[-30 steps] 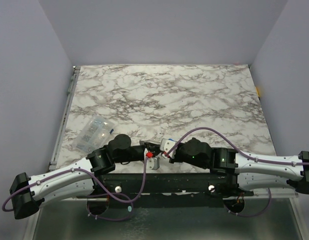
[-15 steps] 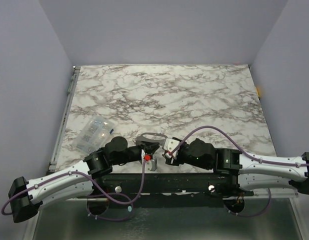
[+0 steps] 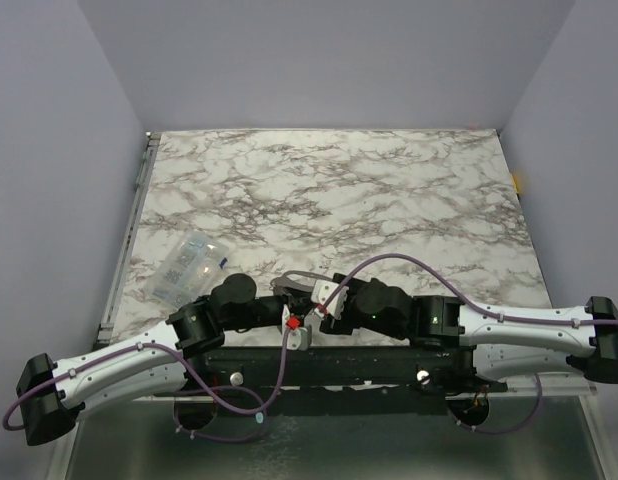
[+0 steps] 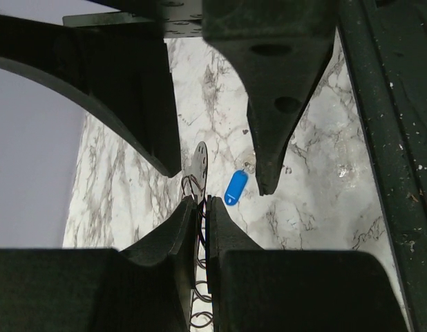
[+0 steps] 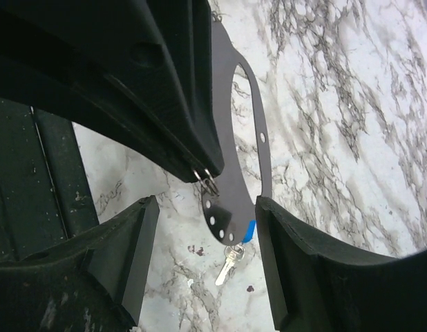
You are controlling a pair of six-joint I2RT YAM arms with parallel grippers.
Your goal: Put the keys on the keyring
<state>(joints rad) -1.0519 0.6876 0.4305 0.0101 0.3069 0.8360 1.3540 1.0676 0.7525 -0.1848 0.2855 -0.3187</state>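
At the worktop's point(image 3: 339, 190) six o'clock edge, the left claw point(image 4: 203, 204) clamps the keyring point(image 5: 224, 128) steady, keys point(image 5: 227, 266) lying on the table below, seemingly so the spread-apart right claw point(image 5: 203, 207) can work it.

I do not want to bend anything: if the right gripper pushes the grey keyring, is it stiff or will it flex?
The keyring looks like a thin flat metal band, so it probably flexes slightly. The left gripper pinches only one edge, so a push may pivot it. The blue-tagged silver key appears to lie on the table and would not swing.
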